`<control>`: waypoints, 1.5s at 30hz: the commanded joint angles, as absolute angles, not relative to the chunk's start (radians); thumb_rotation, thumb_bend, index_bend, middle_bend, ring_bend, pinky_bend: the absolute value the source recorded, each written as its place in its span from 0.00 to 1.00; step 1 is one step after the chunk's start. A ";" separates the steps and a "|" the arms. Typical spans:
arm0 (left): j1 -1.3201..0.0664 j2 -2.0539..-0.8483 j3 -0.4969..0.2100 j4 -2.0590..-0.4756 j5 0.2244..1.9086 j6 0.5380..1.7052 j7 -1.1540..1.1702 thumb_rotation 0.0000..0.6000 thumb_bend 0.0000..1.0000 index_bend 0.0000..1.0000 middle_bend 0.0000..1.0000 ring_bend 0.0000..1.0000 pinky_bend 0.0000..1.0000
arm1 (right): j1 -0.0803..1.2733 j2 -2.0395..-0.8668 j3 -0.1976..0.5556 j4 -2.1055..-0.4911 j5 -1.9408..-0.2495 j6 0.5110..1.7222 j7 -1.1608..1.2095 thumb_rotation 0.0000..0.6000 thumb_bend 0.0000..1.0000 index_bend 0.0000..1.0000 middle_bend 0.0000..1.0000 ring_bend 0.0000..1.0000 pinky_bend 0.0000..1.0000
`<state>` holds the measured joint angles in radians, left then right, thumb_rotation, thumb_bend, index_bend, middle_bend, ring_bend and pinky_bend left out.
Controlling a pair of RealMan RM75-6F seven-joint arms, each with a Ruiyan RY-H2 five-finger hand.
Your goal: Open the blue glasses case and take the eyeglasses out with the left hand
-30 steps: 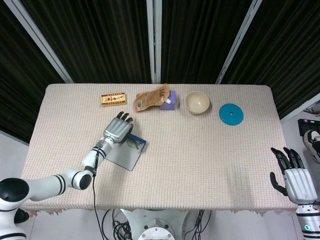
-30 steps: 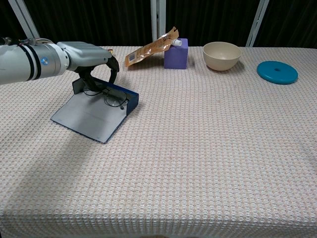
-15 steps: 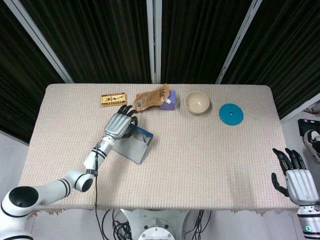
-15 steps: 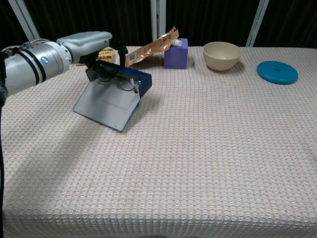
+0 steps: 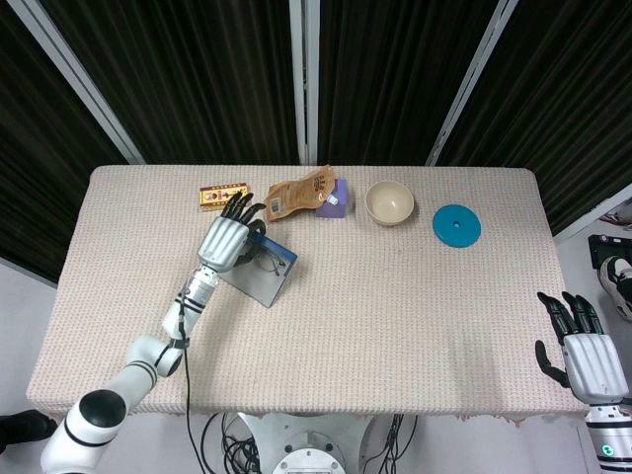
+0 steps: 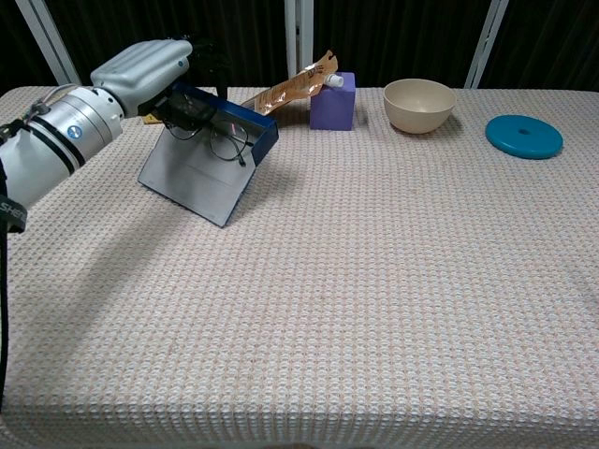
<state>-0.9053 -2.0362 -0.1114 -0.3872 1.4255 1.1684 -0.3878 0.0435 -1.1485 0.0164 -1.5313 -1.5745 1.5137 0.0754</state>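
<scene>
The left hand (image 6: 150,67) has carried the open blue glasses case (image 6: 208,150), eyeglasses (image 6: 225,142) inside, up and toward the brown pouch (image 6: 285,94), tilting it.

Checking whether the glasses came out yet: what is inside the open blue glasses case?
The eyeglasses still sit in the blue glasses case, one lens hanging over its gray flap. The left robot hand grips the case's far end, covering the frame's other side.
</scene>
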 commanded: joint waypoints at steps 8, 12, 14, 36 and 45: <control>-0.906 -2.110 -0.099 -0.266 1.468 1.207 -0.439 1.00 0.46 0.46 0.17 0.00 0.00 | 0.043 -1.147 0.017 -1.534 -1.572 1.512 0.073 1.00 0.48 0.00 0.16 0.00 0.03; -0.915 -2.099 -0.096 -0.268 1.464 1.122 -0.432 1.00 0.46 0.46 0.17 0.00 0.00 | 0.043 -1.148 0.017 -1.534 -1.573 1.513 0.074 1.00 0.48 0.00 0.15 0.00 0.03; -0.925 -2.081 -0.104 -0.289 1.452 1.065 -0.416 1.00 0.45 0.45 0.17 0.00 0.00 | 0.043 -1.148 0.017 -1.532 -1.573 1.512 0.074 1.00 0.48 0.00 0.15 0.00 0.03; -0.834 -1.689 -0.155 -1.048 1.334 0.970 -0.013 1.00 0.34 0.19 0.08 0.00 0.00 | 0.048 -1.152 0.017 -1.517 -1.594 1.523 0.094 1.00 0.48 0.00 0.15 0.00 0.03; -0.738 -1.565 -0.096 -1.372 1.215 0.982 0.291 1.00 0.38 0.44 0.10 0.00 0.00 | 0.059 -1.158 0.016 -1.509 -1.603 1.514 0.100 1.00 0.48 0.00 0.15 0.00 0.03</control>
<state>-0.7782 -1.6181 -0.1174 -1.2782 1.2799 0.9825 0.1923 0.0584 -1.1579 0.0161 -1.5089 -1.6033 1.5140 0.1002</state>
